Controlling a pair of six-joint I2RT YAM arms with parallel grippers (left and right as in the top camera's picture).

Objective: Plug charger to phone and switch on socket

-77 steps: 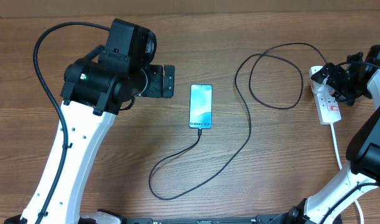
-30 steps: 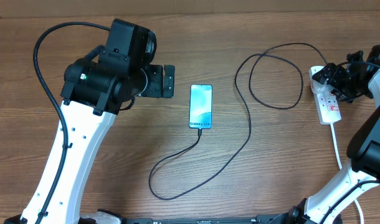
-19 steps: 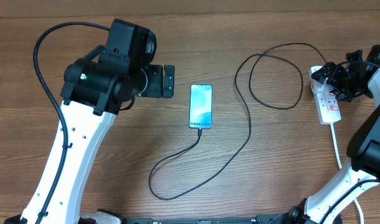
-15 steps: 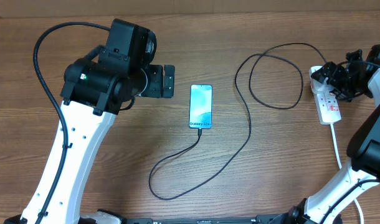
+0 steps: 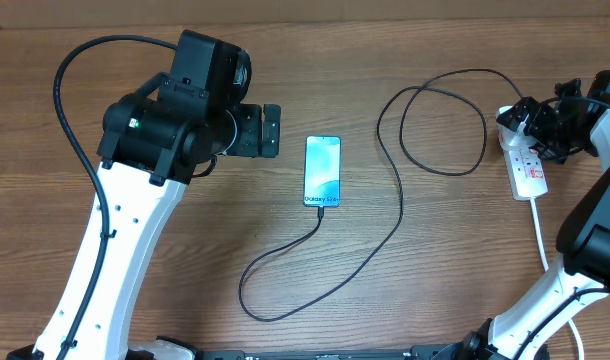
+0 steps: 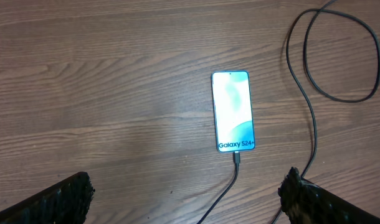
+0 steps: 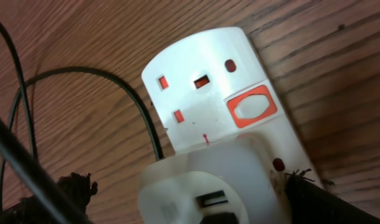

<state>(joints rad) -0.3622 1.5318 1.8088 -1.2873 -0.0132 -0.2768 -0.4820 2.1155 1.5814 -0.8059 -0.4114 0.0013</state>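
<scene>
Phone (image 5: 323, 171) lies mid-frame with the charger (image 6: 237, 160) tip in its lower end, so left jaws hang spread and empty. Right jaws, spread, straddle the socket (image 5: 529, 174) at right edge, apparently for its switch (image 7: 251, 107).

surface — wooden table (image 5: 435, 290) | lying on it — phone (image 5: 322, 171), charger (image 6: 238, 160), white socket (image 5: 526, 165)

White arm links (image 5: 115, 240), black joint housings (image 5: 165, 130), black cable (image 5: 59, 85).

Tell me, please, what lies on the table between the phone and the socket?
Only the charger's black cable, looping across the otherwise bare table, as the overhead view shows.
</scene>
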